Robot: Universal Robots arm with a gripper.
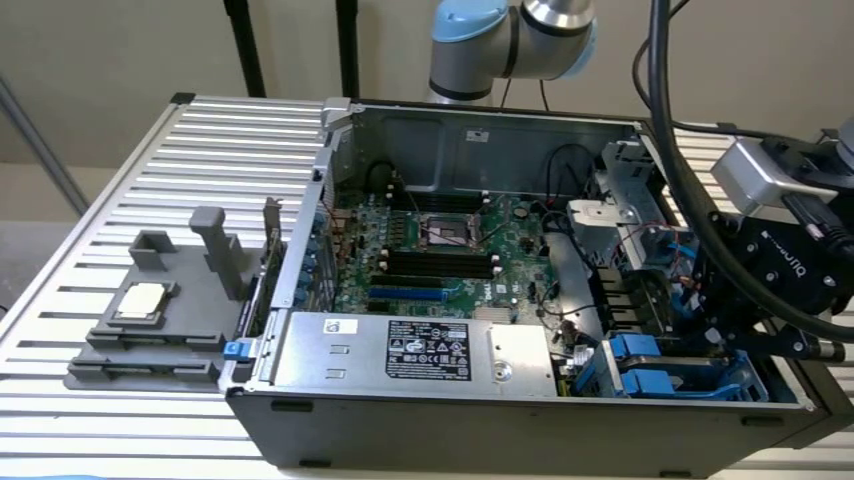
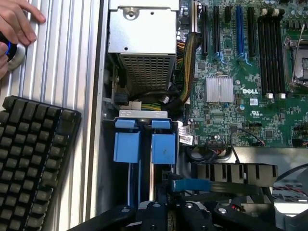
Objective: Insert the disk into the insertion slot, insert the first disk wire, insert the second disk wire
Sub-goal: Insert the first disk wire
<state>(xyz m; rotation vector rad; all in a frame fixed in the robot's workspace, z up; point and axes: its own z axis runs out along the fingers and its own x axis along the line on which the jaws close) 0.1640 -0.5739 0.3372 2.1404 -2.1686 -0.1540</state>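
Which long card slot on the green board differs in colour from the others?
The single blue slot; the black slots flank it on both sides.

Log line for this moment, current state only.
gripper: over insertion slot | slot: blue tabs visible | hand: on table near keyboard

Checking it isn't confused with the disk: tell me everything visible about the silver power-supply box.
The power-supply box is a silver sheet-metal box lying flat inside the computer case, along its near wall in the exterior view. Its top carries a black-and-white label and a small white sticker. In the wrist view one face is perforated, and a sleeved cable bundle runs from that end toward the motherboard.
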